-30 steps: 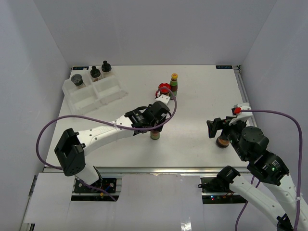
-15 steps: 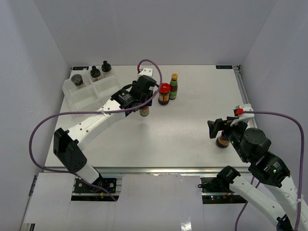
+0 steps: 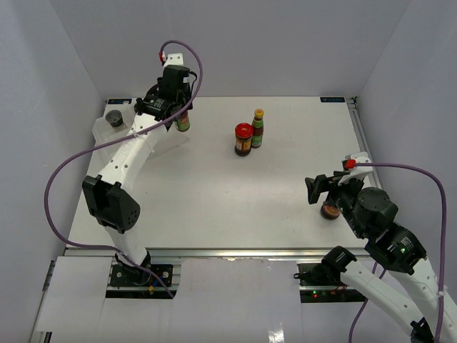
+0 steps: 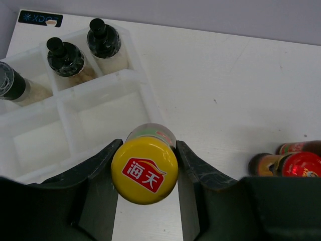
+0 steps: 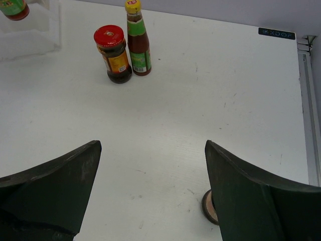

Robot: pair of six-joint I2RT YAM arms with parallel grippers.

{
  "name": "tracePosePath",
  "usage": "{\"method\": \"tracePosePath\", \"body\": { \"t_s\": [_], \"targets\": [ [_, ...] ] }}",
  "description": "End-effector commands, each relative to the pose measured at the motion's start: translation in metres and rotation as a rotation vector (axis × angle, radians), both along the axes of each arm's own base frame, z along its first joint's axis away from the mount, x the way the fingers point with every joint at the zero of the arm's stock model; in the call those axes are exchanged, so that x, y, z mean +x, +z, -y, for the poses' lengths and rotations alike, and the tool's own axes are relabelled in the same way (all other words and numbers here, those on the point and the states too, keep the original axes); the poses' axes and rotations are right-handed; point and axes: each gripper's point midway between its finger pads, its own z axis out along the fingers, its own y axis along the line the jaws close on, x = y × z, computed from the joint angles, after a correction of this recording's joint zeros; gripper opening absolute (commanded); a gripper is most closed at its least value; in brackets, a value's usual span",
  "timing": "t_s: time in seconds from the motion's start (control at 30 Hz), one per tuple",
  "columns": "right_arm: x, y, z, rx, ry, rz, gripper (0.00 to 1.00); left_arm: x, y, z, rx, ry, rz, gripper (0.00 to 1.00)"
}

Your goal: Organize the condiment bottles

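Holding the yellow-capped sauce bottle (image 4: 144, 171) clamped between its jaws just short of the clear tray (image 4: 65, 108), the left gripper (image 4: 148, 149) looks mid-delivery and next must lower it into the empty compartment (image 4: 108, 114) ahead, while the right gripper (image 5: 153, 150) hangs wide open, empty

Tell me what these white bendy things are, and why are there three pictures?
They are two robot arms bolted to a table. One picture looks down from above; the other two come from little cameras on the arms' wrists. The left gripper is squeezing a yellow-capped sauce bottle near a clear tray, which holds two black-capped shakers and a dark-lidded jar. The right gripper is open and empty. On the table stand a red-lidded jar and another yellow-capped bottle, side by side, and a small round jar sits near the right arm.
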Motion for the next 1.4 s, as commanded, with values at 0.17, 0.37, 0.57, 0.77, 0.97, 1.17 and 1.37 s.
{"method": "tracePosePath", "body": {
  "t_s": [0.17,0.37,0.57,0.77,0.97,1.17,1.37],
  "targets": [
    [0.006,0.022,0.001,0.014,-0.013,0.075,0.90,0.041,0.028,-0.054,-0.061,0.048,0.135,0.00],
    [0.008,0.026,0.001,-0.001,-0.019,0.075,0.90,0.051,0.011,-0.086,-0.082,0.095,0.141,0.00],
    [0.011,0.024,-0.002,-0.002,-0.016,0.073,0.90,0.053,-0.005,-0.107,-0.072,0.124,0.153,0.00],
    [0.014,0.019,0.004,-0.032,-0.051,0.068,0.90,0.060,-0.017,-0.129,-0.072,0.156,0.139,0.00],
    [0.014,0.021,0.003,-0.022,-0.045,0.075,0.90,0.061,-0.031,-0.136,-0.072,0.157,0.145,0.00],
    [0.014,0.020,0.003,-0.025,-0.048,0.073,0.90,0.066,-0.048,-0.138,-0.065,0.154,0.118,0.00],
    [0.014,0.020,0.005,-0.027,-0.057,0.079,0.90,0.069,-0.064,-0.138,-0.059,0.153,0.101,0.00]
  ]
}}
